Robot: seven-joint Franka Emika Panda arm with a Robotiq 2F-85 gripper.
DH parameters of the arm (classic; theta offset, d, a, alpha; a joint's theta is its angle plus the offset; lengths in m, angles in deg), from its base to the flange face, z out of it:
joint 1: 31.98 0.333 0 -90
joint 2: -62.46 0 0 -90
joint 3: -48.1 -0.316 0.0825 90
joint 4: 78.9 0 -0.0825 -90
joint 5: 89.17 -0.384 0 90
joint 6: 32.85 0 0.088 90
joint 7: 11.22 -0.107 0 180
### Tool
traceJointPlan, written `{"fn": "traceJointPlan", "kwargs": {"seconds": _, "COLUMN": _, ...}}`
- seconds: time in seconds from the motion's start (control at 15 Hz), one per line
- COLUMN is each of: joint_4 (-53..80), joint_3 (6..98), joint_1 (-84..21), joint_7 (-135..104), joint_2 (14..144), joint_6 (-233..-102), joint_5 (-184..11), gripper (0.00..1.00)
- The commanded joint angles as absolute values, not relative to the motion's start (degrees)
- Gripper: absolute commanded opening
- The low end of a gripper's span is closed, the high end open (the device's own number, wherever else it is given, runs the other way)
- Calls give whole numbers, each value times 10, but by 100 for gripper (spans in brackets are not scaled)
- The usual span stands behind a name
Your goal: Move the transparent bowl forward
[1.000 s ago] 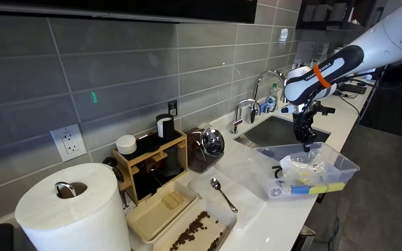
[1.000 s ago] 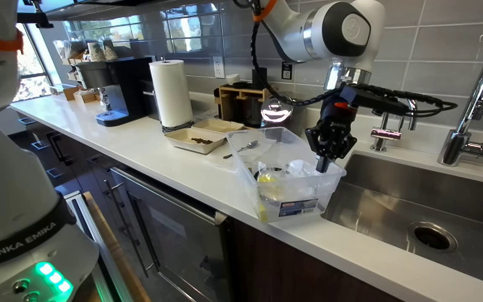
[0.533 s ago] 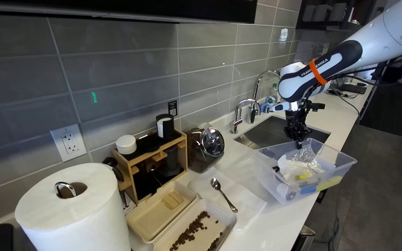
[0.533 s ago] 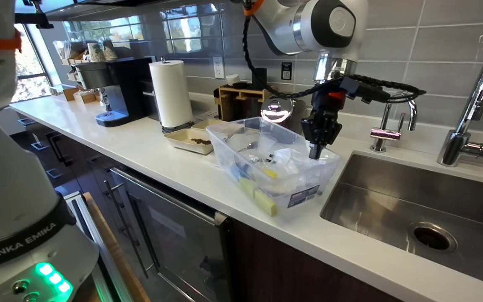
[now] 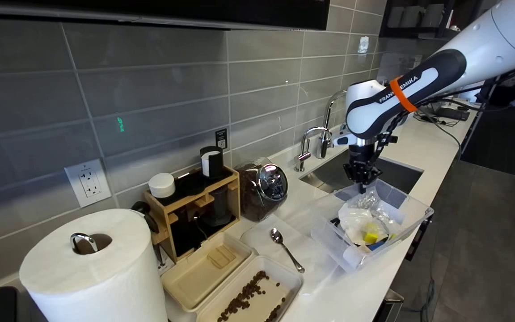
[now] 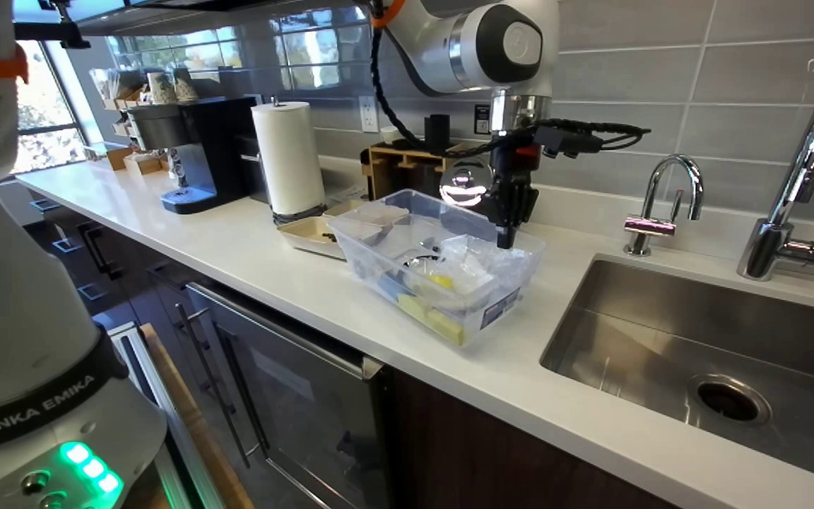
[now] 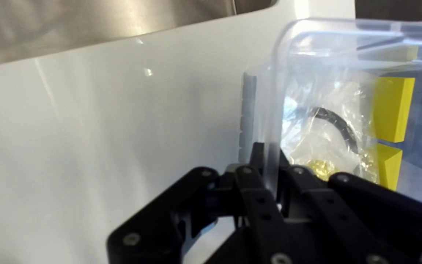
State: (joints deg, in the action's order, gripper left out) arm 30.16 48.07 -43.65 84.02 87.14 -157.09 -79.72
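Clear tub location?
In an exterior view, the clear tub is central, left of the sink, right of the beige tray, gripped by the end effector.

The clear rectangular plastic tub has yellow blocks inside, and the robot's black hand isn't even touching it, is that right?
Not quite: it is touching. The wrist view shows the black hand pinching the clear tub by its rim. The yellow blocks really are inside.

my base (image 6: 75, 452) wears "franka emika" on its black band (image 6: 29, 408); on my arm (image 5: 452, 67) the orange strap (image 5: 402, 95) hides part of the same name, leaving "emika" plain. the label (image 6: 500, 308) on the transparent bowl (image 6: 372, 258) is too blurred to read.
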Motion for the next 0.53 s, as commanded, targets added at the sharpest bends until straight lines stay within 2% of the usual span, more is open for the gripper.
{"fn": "traceJointPlan", "kwargs": {"seconds": 0.0, "joint_4": 366, "joint_3": 482, "joint_1": -419, "joint_7": 842, "joint_2": 839, "joint_6": -1641, "joint_5": -784, "gripper": 2}}
{"fn": "traceJointPlan", "kwargs": {"seconds": 0.47, "joint_4": 405, "joint_3": 479, "joint_1": -386, "joint_7": 849, "joint_2": 836, "joint_6": -1667, "joint_5": -739, "gripper": 2}}
